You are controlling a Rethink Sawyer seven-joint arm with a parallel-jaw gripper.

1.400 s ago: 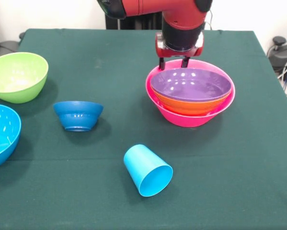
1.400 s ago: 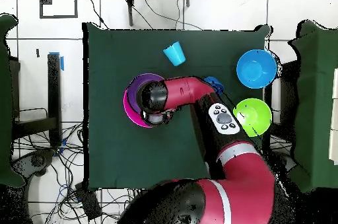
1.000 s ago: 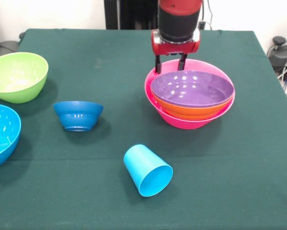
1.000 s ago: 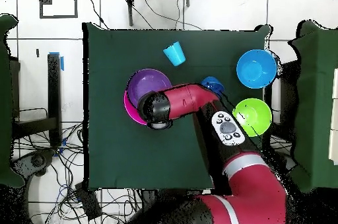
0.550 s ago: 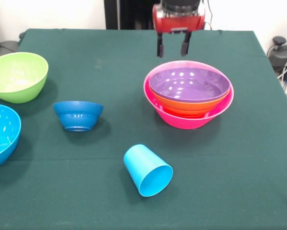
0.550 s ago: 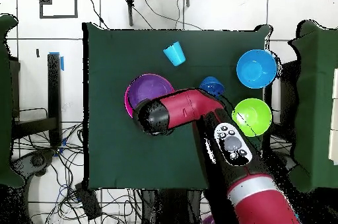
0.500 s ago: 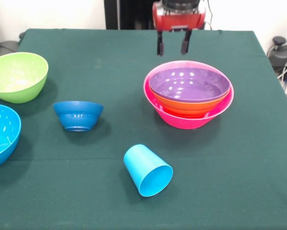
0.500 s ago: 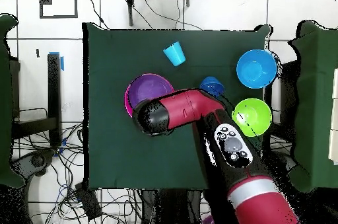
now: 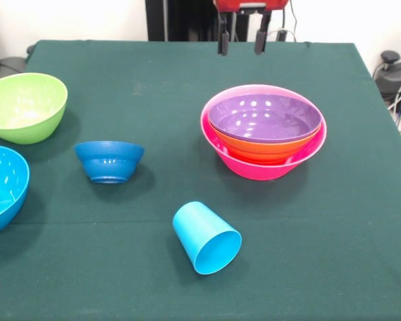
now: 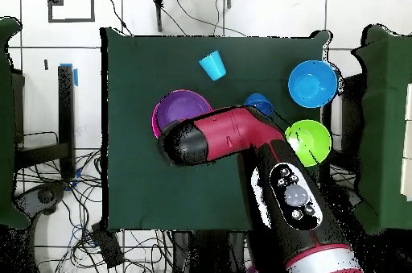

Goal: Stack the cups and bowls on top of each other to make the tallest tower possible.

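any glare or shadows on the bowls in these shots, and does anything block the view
Front view: small white ceiling-light spots glint inside the glossy purple plastic bowl and on the small dark blue bowl; soft shadows lie beside the tipped sky blue plastic cup. Overhead view: the red and black arm covers part of the purple bowl.

tower (image 9: pixel 264 134): purple bowl (image 9: pixel 265 117) seen in an orange bowl (image 9: pixel 260 148), in a pink bowl (image 9: pixel 267 166)
cup (image 9: pixel 206 237): sky blue
small bowl (image 9: pixel 110 160): dark blue
large bowl at the edge (image 9: pixel 3 187): sky blue
other large bowl (image 9: pixel 23 107): lime green
table (image 9: pixel 140 73): dark green cloth, plain
arm (image 10: pixel 233 133): red and black
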